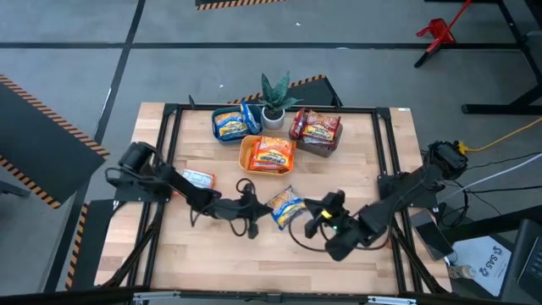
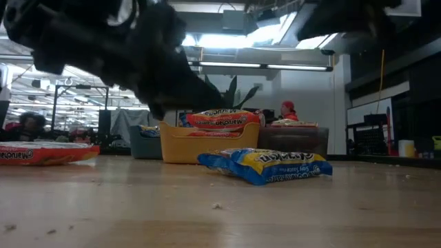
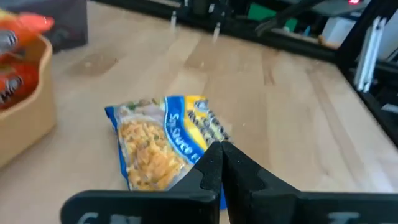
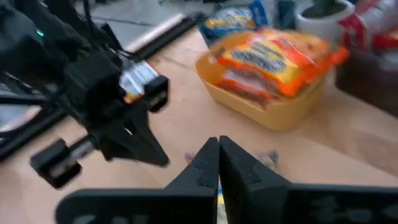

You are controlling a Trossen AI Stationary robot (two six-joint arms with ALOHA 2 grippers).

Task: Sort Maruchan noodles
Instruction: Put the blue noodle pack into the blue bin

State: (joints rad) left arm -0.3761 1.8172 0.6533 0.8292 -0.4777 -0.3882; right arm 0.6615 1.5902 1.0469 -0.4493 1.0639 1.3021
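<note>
The wooden bench [image 1: 356,169] carries three bins by its far edge: a teal bin [image 1: 222,114], an orange bin [image 1: 246,152] and a grey bin [image 1: 322,146], each holding Maruchan noodles. The left gripper [image 1: 251,211] and right gripper [image 1: 311,222] hover over the middle of the bench, fingers pressed together, empty. Between them lies a yellow-and-blue packet [image 1: 286,205]; a red-and-white packet [image 1: 196,179] lies near the left edge.

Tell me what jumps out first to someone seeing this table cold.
A yellow-and-blue noodle packet lies loose on the wood between the two dark arms, with the left claw and right claw both shut on either side of it. Behind it, three bins hold sorted packets around a small potted plant.
</note>
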